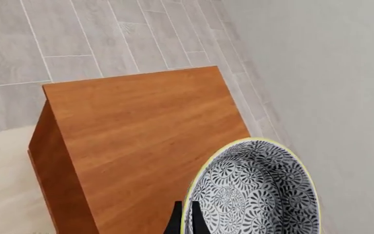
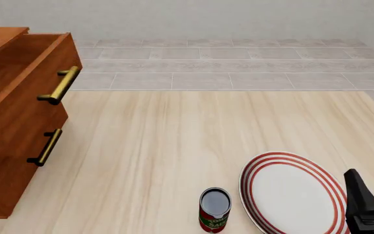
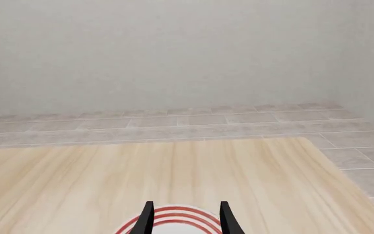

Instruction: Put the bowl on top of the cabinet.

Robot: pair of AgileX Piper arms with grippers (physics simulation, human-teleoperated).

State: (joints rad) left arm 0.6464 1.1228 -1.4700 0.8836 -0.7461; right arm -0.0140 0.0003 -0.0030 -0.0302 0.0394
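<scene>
Left end effector (image 1: pixel 184 222) pinches the rim of the bowl (image 1: pixel 255 190), carried above the cabinet (image 1: pixel 148 131) near one edge of its flat top — lifted, not yet set down or released. Over the plate (image 2: pixel 291 192) on the table (image 2: pixel 174 146), the right end effector (image 3: pixel 184 218) waits, fingers spread.

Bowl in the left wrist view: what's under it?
The cabinet top lies under the bowl, with wall beyond its far side. Whether it touches is hidden. The left gripper pinches its rim.
</scene>
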